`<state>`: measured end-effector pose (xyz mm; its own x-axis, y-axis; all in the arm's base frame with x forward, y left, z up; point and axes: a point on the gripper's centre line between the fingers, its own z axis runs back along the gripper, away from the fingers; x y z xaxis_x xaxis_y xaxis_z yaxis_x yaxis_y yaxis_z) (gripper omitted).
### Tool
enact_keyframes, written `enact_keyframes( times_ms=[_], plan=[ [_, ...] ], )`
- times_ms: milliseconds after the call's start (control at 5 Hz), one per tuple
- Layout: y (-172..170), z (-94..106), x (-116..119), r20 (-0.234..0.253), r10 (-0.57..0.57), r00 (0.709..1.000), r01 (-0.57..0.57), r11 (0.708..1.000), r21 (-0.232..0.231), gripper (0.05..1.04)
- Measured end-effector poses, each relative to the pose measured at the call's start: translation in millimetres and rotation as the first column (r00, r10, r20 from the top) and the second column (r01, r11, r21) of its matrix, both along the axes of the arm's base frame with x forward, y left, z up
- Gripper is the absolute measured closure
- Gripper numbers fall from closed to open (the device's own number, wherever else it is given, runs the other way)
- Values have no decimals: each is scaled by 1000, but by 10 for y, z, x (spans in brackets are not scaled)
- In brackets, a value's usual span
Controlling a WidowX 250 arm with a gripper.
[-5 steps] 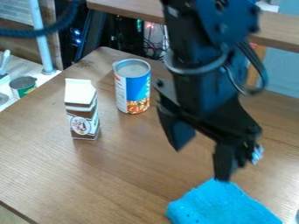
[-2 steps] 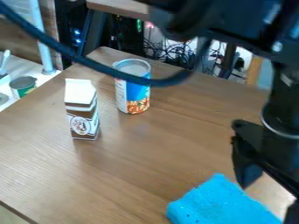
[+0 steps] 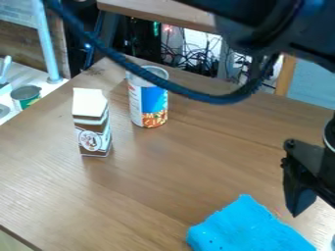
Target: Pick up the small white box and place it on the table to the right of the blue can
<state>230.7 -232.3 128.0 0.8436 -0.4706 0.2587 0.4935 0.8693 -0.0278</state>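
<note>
rough matt blue cloth (image 3: 247, 228), smooth wood-grain tabletop (image 3: 170, 171)

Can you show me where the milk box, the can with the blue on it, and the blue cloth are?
Box (image 3: 91, 125): camera view, on its striped front.
Can (image 3: 154, 100): camera view, on the blue part of its label.
Cloth (image 3: 245, 228): camera view, on its middle.

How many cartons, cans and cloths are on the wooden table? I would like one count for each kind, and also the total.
Cartons: 1, the brown and white carton
Cans: 1, the can with the blue label
Cloths: 1, the bright blue cloth
Total: 3
</note>
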Motion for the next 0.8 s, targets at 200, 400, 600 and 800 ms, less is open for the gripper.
enact_keyframes(
  times_ms=[200, 400, 600, 800],
  plan=[
    [-51, -97, 45, -12, 10, 1000, -10, 1000, 25, 73],
    [-175, -226, 22, -32, 32, 999, -30, 997, 76, 73],
    [-247, -299, 53, -47, 39, 998, -35, 995, 91, 73],
    [-299, -349, 84, -58, 42, 997, -37, 995, 94, 73]
  ],
)
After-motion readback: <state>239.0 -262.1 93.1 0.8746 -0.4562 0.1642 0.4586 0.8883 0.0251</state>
